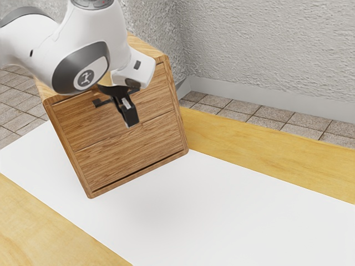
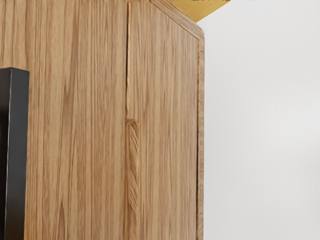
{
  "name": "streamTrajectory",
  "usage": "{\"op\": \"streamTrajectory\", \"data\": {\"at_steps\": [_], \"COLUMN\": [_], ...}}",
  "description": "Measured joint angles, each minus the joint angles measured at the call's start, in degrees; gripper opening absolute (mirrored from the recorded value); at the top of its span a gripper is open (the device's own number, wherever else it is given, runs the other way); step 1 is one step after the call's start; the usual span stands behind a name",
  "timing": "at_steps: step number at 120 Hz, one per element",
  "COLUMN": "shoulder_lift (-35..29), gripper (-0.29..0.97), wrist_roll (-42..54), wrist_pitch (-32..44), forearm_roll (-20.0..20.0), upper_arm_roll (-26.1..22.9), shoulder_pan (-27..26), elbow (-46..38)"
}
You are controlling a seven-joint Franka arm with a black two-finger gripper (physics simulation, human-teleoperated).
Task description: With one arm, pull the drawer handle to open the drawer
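A wooden cabinet (image 1: 119, 133) with two drawer fronts stands tilted on the white table. The upper drawer front (image 1: 150, 97) carries a black bar handle (image 1: 102, 102), and it looks flush with the cabinet face. My gripper (image 1: 128, 112) hangs just in front of the upper drawer, at the handle's end toward the exterior view's right and level with the bar. I cannot see whether it touches the handle. The wrist view looks close onto the wooden front (image 2: 100, 130), with the black handle (image 2: 12, 155) at one side and the seam between the drawers (image 2: 129, 100) beside it.
The white table top (image 1: 222, 210) spreads out in front of the cabinet, with wooden borders (image 1: 266, 147) along it. A tiled floor (image 1: 277, 113) and a rough grey wall (image 1: 266, 39) lie behind. My white arm (image 1: 66, 44) covers the cabinet's upper corner.
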Motion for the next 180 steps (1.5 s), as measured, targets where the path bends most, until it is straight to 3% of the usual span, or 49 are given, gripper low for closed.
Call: {"op": "streamTrajectory", "data": {"at_steps": [137, 180], "shoulder_lift": [4.0, 3.6], "gripper": [0.68, 0.47], "wrist_roll": [-0.5, -0.5], "wrist_pitch": [2.6, 2.9], "forearm_roll": [1.2, 1.5], "upper_arm_roll": [2.0, 2.0], "shoulder_pan": [0.5, 0.8], "elbow": [2.2, 2.4]}}
